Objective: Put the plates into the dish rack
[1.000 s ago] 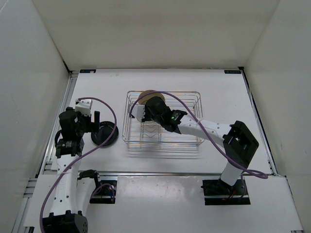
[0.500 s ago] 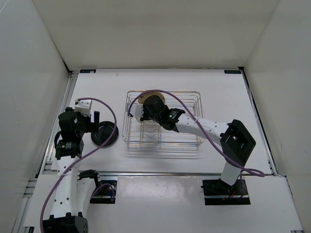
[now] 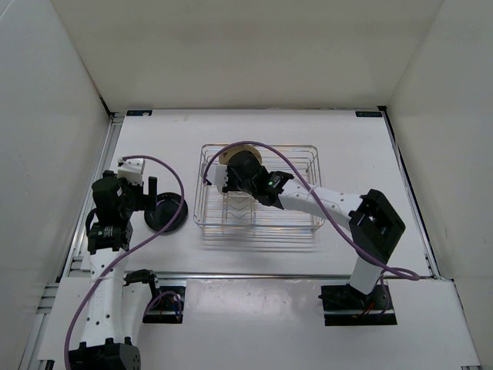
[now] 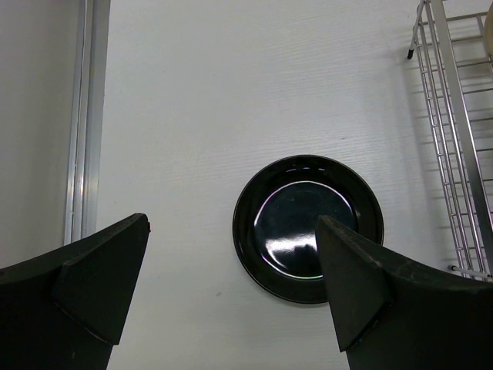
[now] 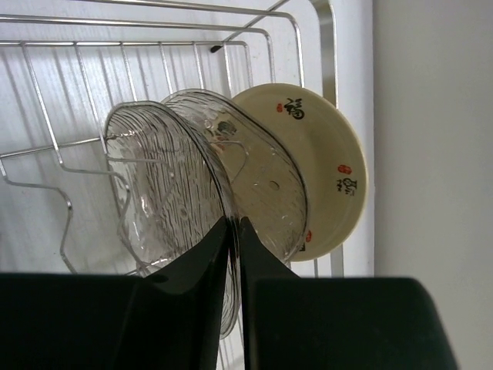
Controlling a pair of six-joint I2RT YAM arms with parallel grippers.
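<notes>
A white table (image 3: 347,146) sits inside a plain white-walled enclosure (image 3: 231,54), with an aluminium rail (image 4: 85,116) along its left edge.

The dish rack (image 3: 296,166) lies mid-table, its long axis running left to right in the overhead view. Three plates stand on edge in a row at its far left corner, all leaning the same way. The tan plate (image 5: 331,169), printed with red and black characters, is nearest the rack's end wire. The second grey plate (image 5: 266,185) is just in front of it, and the first grey plate (image 5: 166,185) comes next.

The right gripper (image 5: 233,227) is pinched nearly closed on the rim of the first grey plate, whose edge runs down into the thin gap between its fingers.

The black plate (image 4: 308,227) lies flat on the table just left of the rack, face up and apart from the wire. The left gripper (image 4: 231,227) hangs above it with its fingers spread wide and nothing between them.

From overhead, the right wrist covers its own fingers, and the grey plates can hardly be made out. The right wrist view loses the plates' lower edges behind the fingers. The left wrist view cuts the rack off at the right border.
</notes>
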